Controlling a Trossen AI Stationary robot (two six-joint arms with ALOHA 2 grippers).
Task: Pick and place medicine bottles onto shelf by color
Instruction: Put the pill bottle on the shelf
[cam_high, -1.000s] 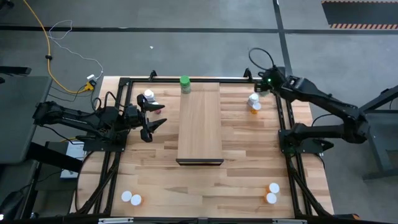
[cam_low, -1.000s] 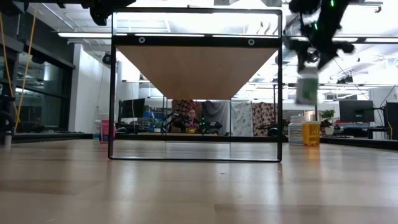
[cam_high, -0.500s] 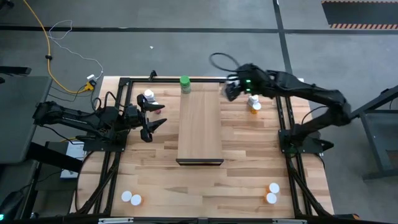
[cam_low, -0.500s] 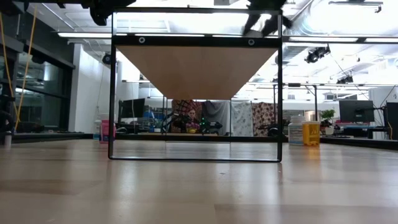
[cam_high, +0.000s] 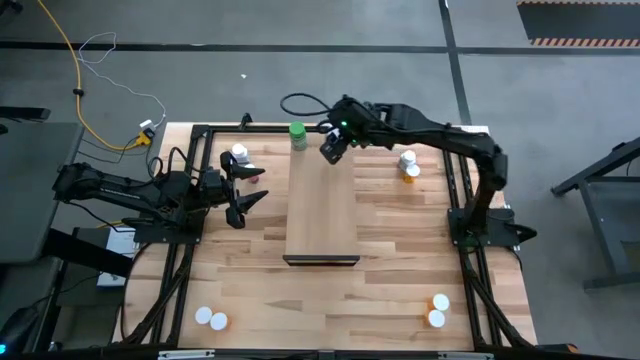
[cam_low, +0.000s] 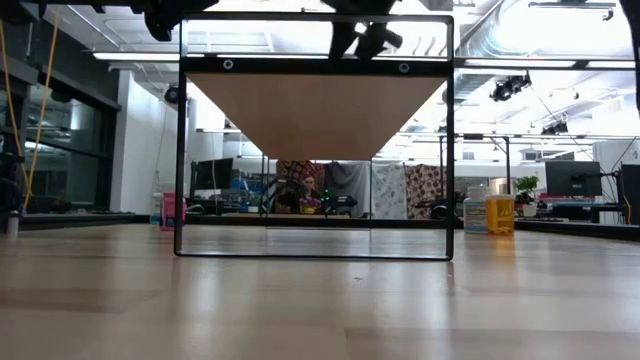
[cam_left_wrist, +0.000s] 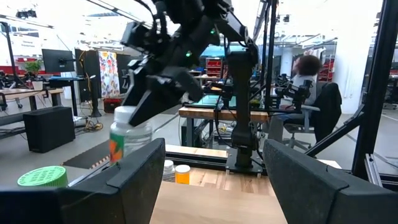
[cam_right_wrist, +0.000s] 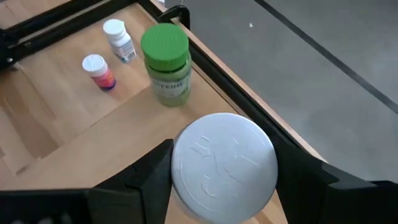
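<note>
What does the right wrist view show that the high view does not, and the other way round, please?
Only the right wrist view shows the white cap of the bottle clamped between the right gripper's fingers, close up, and the label on the green-capped bottle.

Only the high view shows the left gripper waiting open at the table's left side, the whole shelf, and bottle pairs near the front left and front right corners.

Both show the green-capped bottle at the shelf's far end, and two small bottles on the table beside the shelf.
</note>
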